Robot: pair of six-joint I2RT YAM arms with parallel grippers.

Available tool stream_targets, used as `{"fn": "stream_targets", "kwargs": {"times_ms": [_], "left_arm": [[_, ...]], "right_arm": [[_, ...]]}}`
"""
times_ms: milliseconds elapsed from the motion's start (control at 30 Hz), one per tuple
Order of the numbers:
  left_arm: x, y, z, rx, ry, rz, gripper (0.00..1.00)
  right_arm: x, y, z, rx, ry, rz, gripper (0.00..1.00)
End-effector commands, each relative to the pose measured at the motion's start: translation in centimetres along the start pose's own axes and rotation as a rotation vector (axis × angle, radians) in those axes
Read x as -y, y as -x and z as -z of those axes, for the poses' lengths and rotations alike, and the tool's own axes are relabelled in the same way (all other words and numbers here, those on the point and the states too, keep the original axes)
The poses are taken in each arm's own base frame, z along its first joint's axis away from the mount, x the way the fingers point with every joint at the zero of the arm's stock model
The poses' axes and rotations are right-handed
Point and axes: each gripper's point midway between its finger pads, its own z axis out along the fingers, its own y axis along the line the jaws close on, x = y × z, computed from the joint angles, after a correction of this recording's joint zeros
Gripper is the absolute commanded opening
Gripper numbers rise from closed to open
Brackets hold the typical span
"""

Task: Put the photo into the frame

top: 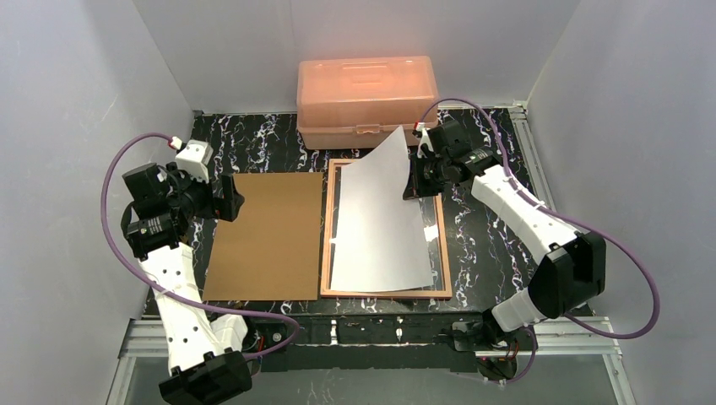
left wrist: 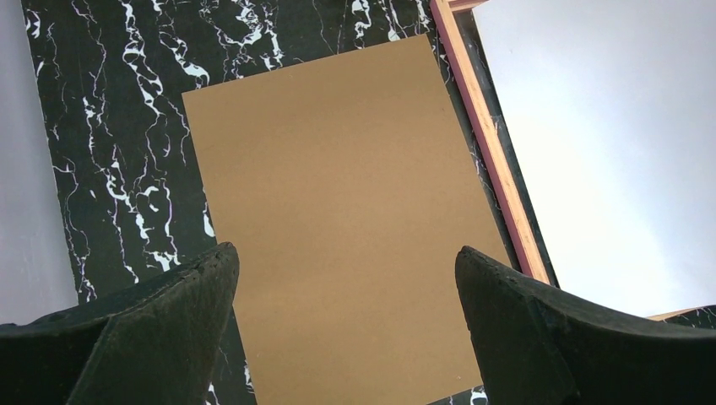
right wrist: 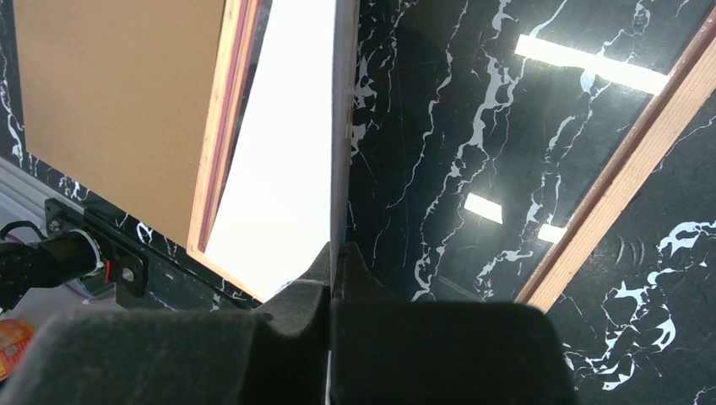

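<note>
The right gripper pinches the photo by its far-right edge, the sheet tilted over the frame lying near-left of it. The left gripper gapes wide.

Even overhead light is seen. The large white paper sheet is blown out to glare, bright bars are mirrored in the clear pane of the thin tan-edged frame, and the black right gripper is rendered soft.

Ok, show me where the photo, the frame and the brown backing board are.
the photo (top: 378, 224), top view, middle of its white reverse side.
the frame (left wrist: 496, 169), left wrist view, its tan side rail next to the board.
the brown backing board (top: 266, 236), top view, centre of its face.
</note>
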Motion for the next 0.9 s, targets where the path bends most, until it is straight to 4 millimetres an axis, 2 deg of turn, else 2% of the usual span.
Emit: {"fn": "stream_targets", "kwargs": {"times_ms": [0, 300, 767, 867], "left_arm": [[0.8, -0.2, 0.2, 0.005, -0.032, -0.013, 0.98], [0.9, -0.4, 0.2, 0.003, -0.032, -0.015, 0.99], [1.1, -0.5, 0.3, 0.004, -0.040, -0.016, 0.98], [1.1, -0.4, 0.3, 0.006, -0.041, -0.018, 0.98]], "right_arm": [[0.3, 0.6, -0.9, 0.016, 0.025, 0.008, 0.01], [0.7, 0.7, -2.1, 0.028, 0.026, -0.002, 0.01], [1.2, 1.3, -2.1, 0.049, 0.012, -0.010, 0.01], [1.3, 0.9, -2.3, 0.034, 0.016, -0.014, 0.01]]}}
